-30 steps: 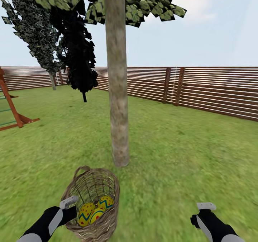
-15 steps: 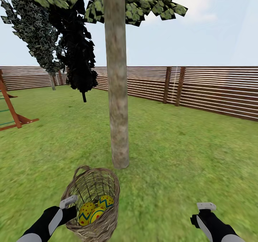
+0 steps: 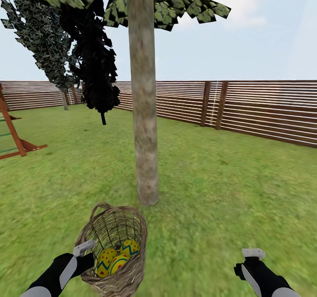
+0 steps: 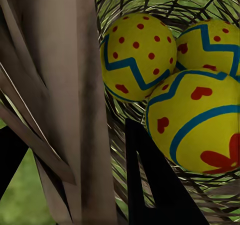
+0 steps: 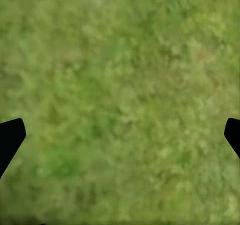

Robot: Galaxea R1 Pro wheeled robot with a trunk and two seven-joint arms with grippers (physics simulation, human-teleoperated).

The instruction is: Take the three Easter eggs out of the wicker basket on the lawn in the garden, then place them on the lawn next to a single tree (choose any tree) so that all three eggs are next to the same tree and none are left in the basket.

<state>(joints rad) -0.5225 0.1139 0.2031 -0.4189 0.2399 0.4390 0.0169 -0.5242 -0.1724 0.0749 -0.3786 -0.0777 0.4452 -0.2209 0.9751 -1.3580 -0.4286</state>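
Left gripper (image 3: pixel 88 254) is clamped on the basket (image 3: pixel 132 266) rim, eggs (image 3: pixel 113 259) just inside. Right gripper (image 3: pixel 250 262) is spread over lawn (image 3: pixel 211 191).

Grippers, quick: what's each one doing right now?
Left gripper: shut on the rim of the brown woven wicker basket.
Right gripper: open, holding nothing, over the green grass lawn.

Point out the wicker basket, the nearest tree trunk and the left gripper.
wicker basket (image 3: pixel 132 226): head view, right rim.
tree trunk (image 3: pixel 145 147): head view, mid-trunk bark.
left gripper (image 3: pixel 86 254): head view, at basket's wall.
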